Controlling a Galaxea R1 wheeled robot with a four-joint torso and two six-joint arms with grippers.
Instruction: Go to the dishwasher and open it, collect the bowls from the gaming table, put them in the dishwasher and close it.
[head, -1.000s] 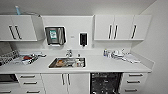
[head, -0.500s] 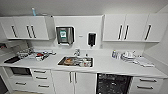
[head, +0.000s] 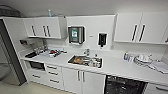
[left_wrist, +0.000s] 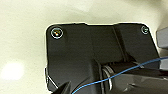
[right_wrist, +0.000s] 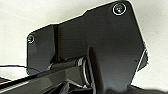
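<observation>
One kitchen counter, seen from across the room.
Head view: the dishwasher (head: 124, 86) gapes dark under the white counter (head: 117, 67), right of the sink (head: 85, 60). Wrist views: pale floor; whether either jaws are open, I cannot tell.

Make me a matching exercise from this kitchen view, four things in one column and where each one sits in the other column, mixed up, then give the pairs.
Things:
1. dishwasher
2. sink
3. paper towel dispenser
4. soap dispenser

Places:
A. set into the countertop
B. on the wall above the sink, nearer the left cabinets
C. under the countertop, right of the sink cupboard doors
D. on the wall above the sink, nearer the right cabinets

Pairs: 1-C, 2-A, 3-B, 4-D
</observation>
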